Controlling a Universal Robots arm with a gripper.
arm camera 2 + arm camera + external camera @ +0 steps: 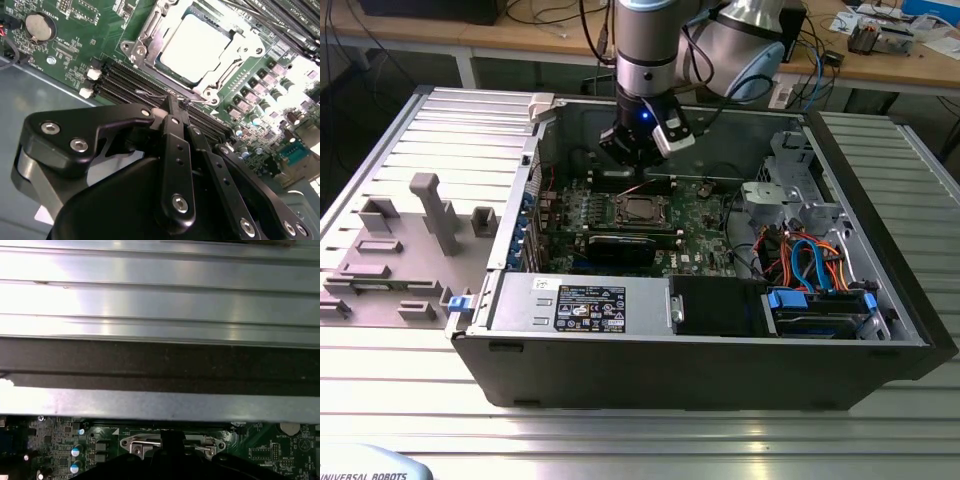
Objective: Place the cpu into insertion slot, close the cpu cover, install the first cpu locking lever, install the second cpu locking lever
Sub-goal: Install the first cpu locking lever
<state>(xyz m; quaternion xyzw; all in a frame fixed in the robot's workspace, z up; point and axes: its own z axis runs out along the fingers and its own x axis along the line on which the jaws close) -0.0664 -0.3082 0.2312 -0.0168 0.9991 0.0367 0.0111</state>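
The cpu (197, 45) lies flat in the insertion slot (640, 210) on the green board, its silvery top facing up. The cpu cover (145, 37) is folded down around it as a silver frame. My gripper (174, 102) is shut, and its black fingers (172, 150) meet at a point just beside the socket's edge. A thin wire locking lever (150, 93) runs along that edge right at the fingertips; I cannot tell whether it is pinched. In the exterior view the gripper (632, 165) hangs inside the open computer case, just behind the socket. The first wrist view has the gripper (170, 437) over the socket (142, 445).
Black memory slots (125, 80) lie between gripper and socket, with a coin battery (39, 26) nearby. A black graphics card (620, 247), the power supply (580, 300) and a drive bay with blue and orange cables (810, 260) crowd the case. Its wall (160, 360) stands close behind.
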